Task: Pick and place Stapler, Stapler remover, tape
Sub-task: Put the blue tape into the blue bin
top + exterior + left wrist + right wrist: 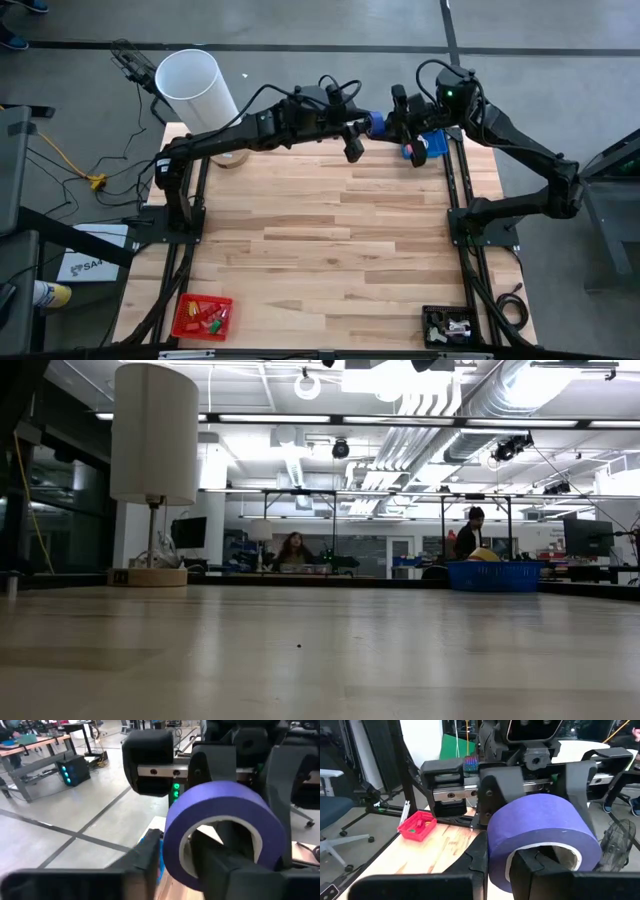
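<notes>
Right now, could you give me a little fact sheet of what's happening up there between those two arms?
Held item: purple tape roll
Where: in the air over the table's far edge
Left hand: one finger through the roll's centre
Right hand: finger through the roll too, facing the left
Nearby: blue basket
Near edge: red tray, black tray

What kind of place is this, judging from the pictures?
Probably a robotics lab or workshop: exposed ducts on the ceiling, long workbenches with people behind them, a wooden table with two robot arms passing a purple tape roll.
</notes>
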